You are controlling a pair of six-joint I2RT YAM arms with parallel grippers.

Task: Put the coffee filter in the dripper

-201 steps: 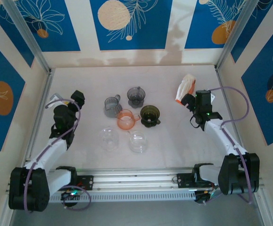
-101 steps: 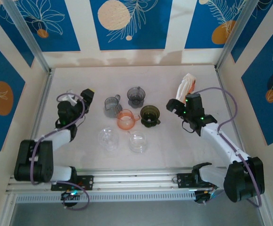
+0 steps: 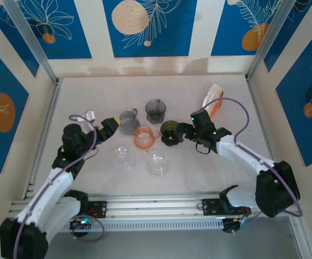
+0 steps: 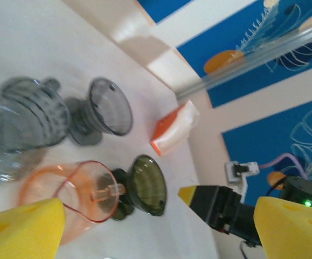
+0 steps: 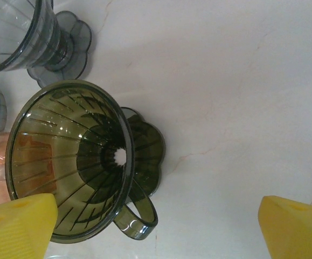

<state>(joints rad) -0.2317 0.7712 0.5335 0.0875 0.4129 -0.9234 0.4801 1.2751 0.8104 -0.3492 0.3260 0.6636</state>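
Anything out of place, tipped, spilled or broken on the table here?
Nothing stands out. The olive dripper stands upright and empty mid-table among the other drippers, and the filter pack lies near the back right corner. No spill or breakage shows. The left gripper and right gripper are open, holding nothing.

On my tabletop (image 3: 91, 91), the olive-green dripper (image 5: 69, 162) stands mouth-up near the middle. Its translucent ribbed cone shows 1 drain hole, with the loop handle and scalloped base on the white surface. The coffee filter pack (image 3: 212, 101), orange and white, lies well apart at the far right, near the wall.
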